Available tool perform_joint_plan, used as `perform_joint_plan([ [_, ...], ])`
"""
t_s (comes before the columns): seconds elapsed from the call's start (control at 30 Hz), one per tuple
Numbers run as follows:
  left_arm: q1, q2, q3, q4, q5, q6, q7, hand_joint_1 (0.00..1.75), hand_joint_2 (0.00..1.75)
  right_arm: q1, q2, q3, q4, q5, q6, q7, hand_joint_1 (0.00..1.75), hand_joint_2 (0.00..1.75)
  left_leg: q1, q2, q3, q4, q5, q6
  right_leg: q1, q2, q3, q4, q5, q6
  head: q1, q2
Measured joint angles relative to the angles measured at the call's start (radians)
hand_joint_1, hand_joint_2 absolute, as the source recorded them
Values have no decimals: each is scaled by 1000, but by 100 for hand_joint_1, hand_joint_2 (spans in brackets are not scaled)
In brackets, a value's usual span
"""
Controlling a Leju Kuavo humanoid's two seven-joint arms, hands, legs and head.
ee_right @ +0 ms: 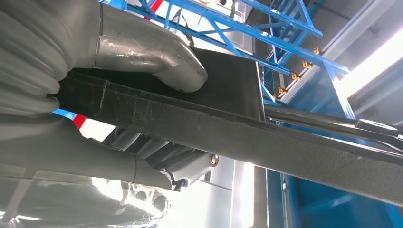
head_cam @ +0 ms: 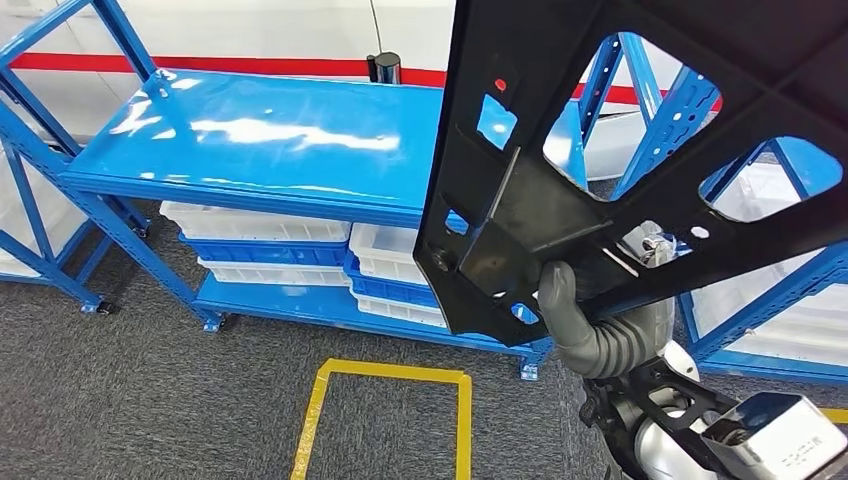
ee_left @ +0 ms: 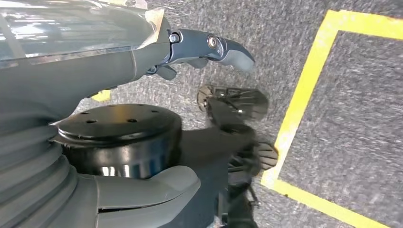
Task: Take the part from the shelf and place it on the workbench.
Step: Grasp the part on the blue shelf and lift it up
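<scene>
Part [head_cam: 620, 150], a big black panel with large cut-out openings, is lifted high on the right of the head view, held in the air in front of the blue shelf [head_cam: 270, 135] and not touching it. This shelf is the largest thing behind it, with a shiny bare top level and white bins [head_cam: 255, 225] stacked on the lower level. On the grey carpet near the robot there is a yellow floor marking [head_cam: 385, 375] (a taped rectangle).

The right hand [head_cam: 580, 310] grips the lower edge of the part: thumb on one face, the other fingers [ee_right: 161, 156] closed on the opposite face. The left hand [ee_left: 142, 118] hangs low over the carpet; its fingers are loosely apart and it holds nothing.

I judge that the taking step is done and the carrying step is in hand. The next move calls for a turn toward the workbench, which I cannot see here, while keeping the long panel away from the shelf posts.

The right wrist view shows the clamp on the panel edge clearly, where the head view hides the fingers behind the panel. The left wrist view gives the floor marking from close.
</scene>
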Motion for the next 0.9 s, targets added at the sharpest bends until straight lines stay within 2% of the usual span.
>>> perform_joint_plan([
  [0.07, -1, 0, -2, 0, 0, 1, 0, 0, 175, 0, 2, 0, -3, 2, 0, 0, 175, 175, -10, 0, 5, -19, 4, 8, -3, -2, -3, -2, 11, 15, 0, 0],
  [0.13, -1, 0, -2, 0, 0, 1, 0, 0, 175, 0, 3, 0, -6, 4, 1, 0, 175, 175, -9, 4, -1, -33, 24, 23, -5, -3, -13, 5, 8, 25, -1, 0],
  [0.17, -2, 0, -2, 0, 0, 1, 0, 0, 175, 0, 3, -1, -7, 5, 1, 0, 175, 175, -7, 7, -7, -40, 36, 32, -4, -3, -25, 26, -12, 25, 0, 0],
  [0.2, -2, 0, -2, 0, 0, 1, 0, 0, 175, 0, 2, -1, -8, 6, 1, 0, 175, 175, -5, 10, -16, -46, 49, 38, -4, -3, -43, 68, -45, 21, 1, 0],
  [0.27, -2, -1, -2, 0, 0, -1, 0, 0, 175, 3, 1, -1, -9, 6, 1, 0, 175, 175, -6, 13, -41, -46, 68, 42, -4, -3, -87, 197, -124, 16, 2, 0],
  [0.3, -2, -2, -2, 0, -1, -2, 0, 0, 175, 6, 0, -1, -9, 6, 1, 0, 175, 175, -7, 14, -54, -45, 77, 42, -4, -3, -100, 254, -147, 20, 2, 0],
  [0.33, -2, -3, -3, 0, -1, -3, 0, 0, 175, 9, -1, -1, -9, 7, 1, 0, 175, 175, -7, 15, -67, -45, 86, 40, -5, -3, -99, 282, -152, 29, 2, 0],
  [0.37, -2, -3, -3, 0, -2, -4, -1, 0, 175, 10, -2, -2, -9, 8, 1, 0, 175, 175, -6, 16, -78, -44, 93, 38, -7, -3, -78, 271, -140, 41, 2, 0],
  [0.4, -1, -4, -3, 0, -3, -4, -2, 0, 175, 11, -4, -2, -9, 9, 1, 0, 175, 175, -4, 17, -88, -42, 100, 34, -9, -3, -39, 222, -118, 53, 2, 0],
  [0.43, -1, -4, -3, 0, -4, -4, -3, 0, 175, 12, -4, -2, -9, 10, 1, 0, 175, 175, -3, 17, -98, -36, 105, 29, -12, -4, 14, 147, -100, 62, 2, 0],
  [0.47, -2, -4, -3, 0, -6, -4, -4, 0, 175, 12, -5, -2, -9, 11, 1, -1, 175, 175, -3, 17, -108, -28, 108, 24, -12, -2, 66, 70, -91, 64, 2, 0],
  [0.5, -2, -4, -3, 0, -8, -4, -6, 0, 175, 13, -5, -2, -9, 11, 1, -2, 175, 175, -4, 16, -116, -20, 112, 18, -11, -1, 100, 14, -89, 61, 2, 0],
  [0.53, -2, -4, -3, 0, -10, -4, -8, 0, 175, 14, -5, -3, -10, 13, 1, -3, 175, 175, -6, 14, -122, -13, 115, 12, -9, 0, 117, -18, -94, 52, 2, 0],
  [0.57, -1, -4, -4, 0, -11, -4, -10, 0, 175, 16, -6, -3, -10, 16, 1, -4, 175, 175, -7, 13, -126, -10, 119, 7, -6, 2, 118, -25, -97, 41, 1, 0],
  [0.63, -1, -3, -5, 0, -12, -4, -13, 0, 175, 18, -7, -4, -10, 23, 1, -6, 175, 175, -3, 9, -131, -4, 118, -3, -11, -2, 107, -22, -91, 19, 0, 0],
  [0.67, 0, -2, -6, 0, -12, -4, -14, 0, 175, 18, -6, -3, -11, 25, 1, -8, 175, 175, -1, 7, -139, 13, 101, -9, -14, -6, 104, -23, -86, 8, 0, 0],
  [0.73, 0, -2, -8, 0, -12, -4, -15, 0, 175, 19, -6, -3, -11, 28, 1, -9, 175, 175, 2, 5, -175, 104, 29, -21, -15, -14, 97, -23, -75, -8, -1, 0],
  [0.77, 0, -2, -10, 0, -13, -4, -15, 0, 175, 21, -5, -3, -12, 28, 1, -10, 175, 175, 4, 4, -201, 173, -12, -26, -14, -18, 93, -23, -70, -12, -1, 0],
  [0.8, 1, -2, -12, 0, -13, -4, -15, 0, 175, 23, -5, -3, -12, 28, 1, -10, 175, 175, 5, 4, -223, 236, -40, -29, -13, -23, 88, -22, -66, -13, -1, 0],
  [0.83, 2, -2, -12, 0, -13, -5, -15, 0, 175, 27, -5, -3, -12, 29, 1, -10, 175, 175, 7, 5, -232, 272, -49, -30, -11, -28, 84, -22, -63, -13, -1, 0],
  [0.87, 3, -2, -13, 0, -13, -6, -15, 0, 175, 29, -5, -3, -12, 29, 1, -10, 175, 175, 8, 5, -220, 268, -37, -29, -10, -33, 82, -21, -61, -13, -1, 0],
  [0.9, 4, -2, -13, 0, -13, -7, -15, 0, 175, 31, -5, -3, -12, 29, 1, -10, 175, 175, 8, 8, -188, 224, -9, -25, -9, -39, 82, -21, -60, -13, -1, 0],
])
